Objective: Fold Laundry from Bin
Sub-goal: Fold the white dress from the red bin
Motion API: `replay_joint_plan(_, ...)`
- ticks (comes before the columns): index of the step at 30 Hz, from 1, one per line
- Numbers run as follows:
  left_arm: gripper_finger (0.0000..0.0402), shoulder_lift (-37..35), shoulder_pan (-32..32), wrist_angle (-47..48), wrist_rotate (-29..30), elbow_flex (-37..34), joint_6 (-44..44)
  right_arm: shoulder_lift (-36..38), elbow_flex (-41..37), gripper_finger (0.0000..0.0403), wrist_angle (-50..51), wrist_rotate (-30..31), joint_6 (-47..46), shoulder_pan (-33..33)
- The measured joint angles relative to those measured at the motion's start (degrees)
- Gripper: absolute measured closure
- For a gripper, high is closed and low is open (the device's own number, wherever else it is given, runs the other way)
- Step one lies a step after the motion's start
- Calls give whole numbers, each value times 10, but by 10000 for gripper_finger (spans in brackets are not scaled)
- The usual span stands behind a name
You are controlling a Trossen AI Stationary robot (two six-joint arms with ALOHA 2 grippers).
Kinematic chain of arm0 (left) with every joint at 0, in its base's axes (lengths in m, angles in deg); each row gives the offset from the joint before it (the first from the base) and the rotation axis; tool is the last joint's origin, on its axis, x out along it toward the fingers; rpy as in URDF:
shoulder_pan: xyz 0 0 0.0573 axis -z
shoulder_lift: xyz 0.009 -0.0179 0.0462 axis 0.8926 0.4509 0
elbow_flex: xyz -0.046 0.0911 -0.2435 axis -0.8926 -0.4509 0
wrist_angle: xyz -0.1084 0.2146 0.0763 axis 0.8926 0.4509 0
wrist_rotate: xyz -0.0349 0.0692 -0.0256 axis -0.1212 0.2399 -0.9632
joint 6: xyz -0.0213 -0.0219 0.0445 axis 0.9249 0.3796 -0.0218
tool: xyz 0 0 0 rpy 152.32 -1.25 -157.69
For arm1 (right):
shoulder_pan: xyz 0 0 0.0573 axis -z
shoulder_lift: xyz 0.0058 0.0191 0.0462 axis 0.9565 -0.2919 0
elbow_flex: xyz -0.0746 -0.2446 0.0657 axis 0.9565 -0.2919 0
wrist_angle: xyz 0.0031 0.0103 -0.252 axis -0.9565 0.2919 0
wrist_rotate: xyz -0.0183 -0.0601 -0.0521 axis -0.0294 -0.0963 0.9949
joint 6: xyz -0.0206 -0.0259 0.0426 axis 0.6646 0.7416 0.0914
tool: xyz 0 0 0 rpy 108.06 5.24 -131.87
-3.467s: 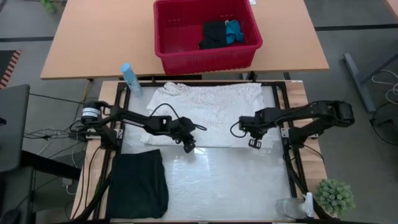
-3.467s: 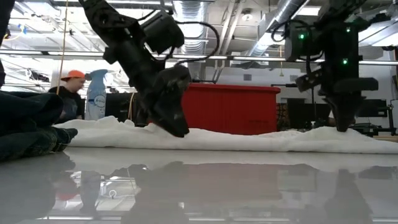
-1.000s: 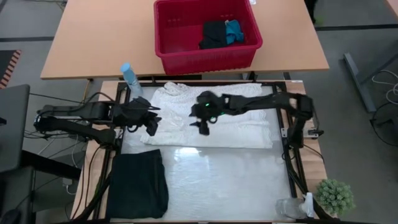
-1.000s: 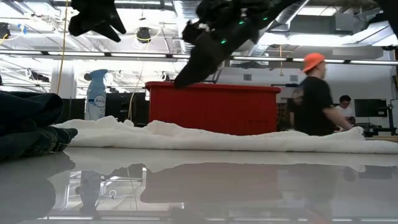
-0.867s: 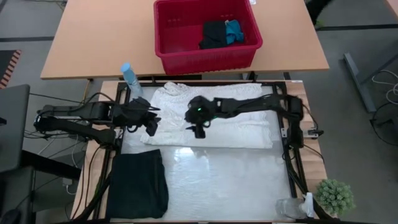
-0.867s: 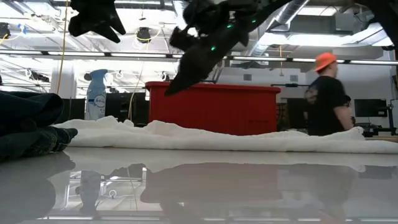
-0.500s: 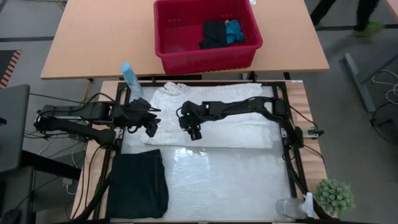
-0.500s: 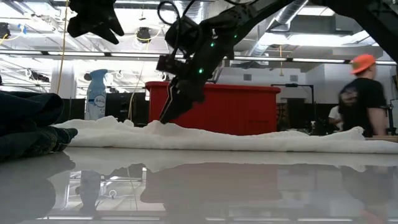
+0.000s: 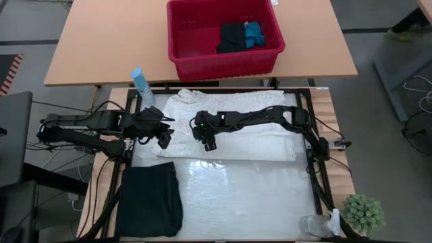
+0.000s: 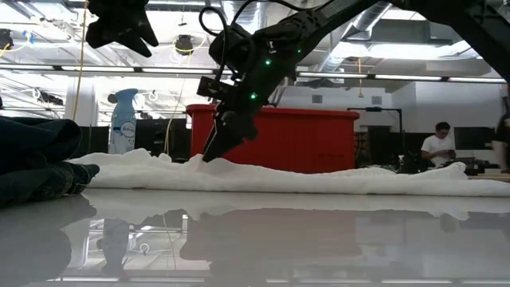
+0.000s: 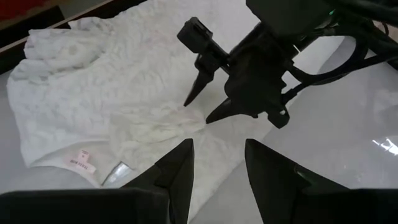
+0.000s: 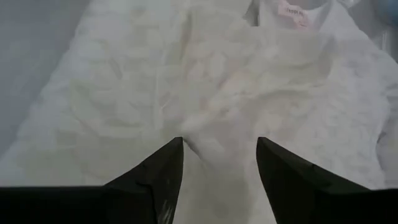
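The white crinkled garment (image 9: 233,125) lies spread flat on the far half of the table. My right gripper (image 9: 209,144) reaches across to the garment's near left part, open, with a raised fold (image 12: 211,134) between its fingers. Raised above the garment's left edge, my left gripper (image 9: 164,140) is open and has nothing in it. A folded black garment (image 9: 150,199) lies at the near left. The red bin (image 9: 189,40) stands on the wooden table beyond, with black and bright blue cloth (image 9: 253,32) inside. My right gripper comes down slanting from the table's right. Its two fingertips (image 11: 188,101) rest on the white garment's near left part (image 11: 168,118), one on each side of a raised fold. The garment lies on the table, slack.
A blue spray bottle (image 9: 140,84) stands at the table's far left corner. A clear bottle (image 9: 317,225) and a small plant (image 9: 363,212) are at the near right. In the low view a person (image 10: 441,147) sits far behind. The glossy near middle of the table (image 9: 243,196) is bare.
My right gripper has swept toward the table's left edge over the white garment and come down until its fingertips reach the cloth. A person in the room behind has walked out of the low view to the right.
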Motion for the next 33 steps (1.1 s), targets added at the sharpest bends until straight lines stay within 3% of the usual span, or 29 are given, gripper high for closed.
replay_joint_plan(12,268,0,0,1,0,0,0,0,0,206,-7,-11,15,-3)
replay_joint_plan(21,268,0,0,1,0,0,0,0,0,302,-5,-14,20,0)
replay_joint_plan(26,268,0,0,0,0,0,1,0,0,384,-1,-2,15,0)
replay_joint_plan(33,268,1,13,-23,-1,-34,42,0,0,391,5,8,-39,12)
